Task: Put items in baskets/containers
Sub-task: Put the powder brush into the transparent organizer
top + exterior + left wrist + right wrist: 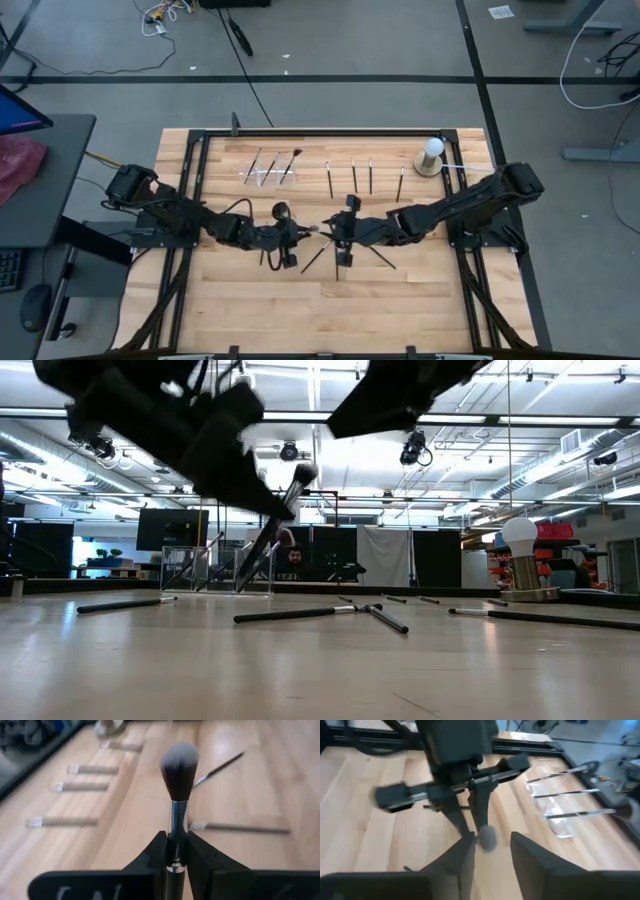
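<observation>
High view shows both arms meeting over the middle of the table, the left gripper (291, 237) and right gripper (338, 236) nearly tip to tip, with a fluffy-headed brush (178, 775) passing between them. From the left wrist view, the left gripper's fingers are pressed onto that brush's handle, pinching it just below the metal ferrule so the tuft stands out beyond them. From the right wrist view, the right gripper's fingers (462, 855) stand spread, with the pale tuft sitting in the gap between them and not clamped; my reading is a handover to the left arm, just about complete. Well beyond the left gripper, toward the far edge, lies the clear holder (268, 176) with about three brushes (272, 164) already leaning in it. Beyond the right gripper, four thin brushes (353, 175) lie in a row on the wood, and two or three more (378, 258) lie crossed just beneath and beside it. So the job looks perhaps a third done: the held brush awaits delivery, and roughly eight remain on the table.
</observation>
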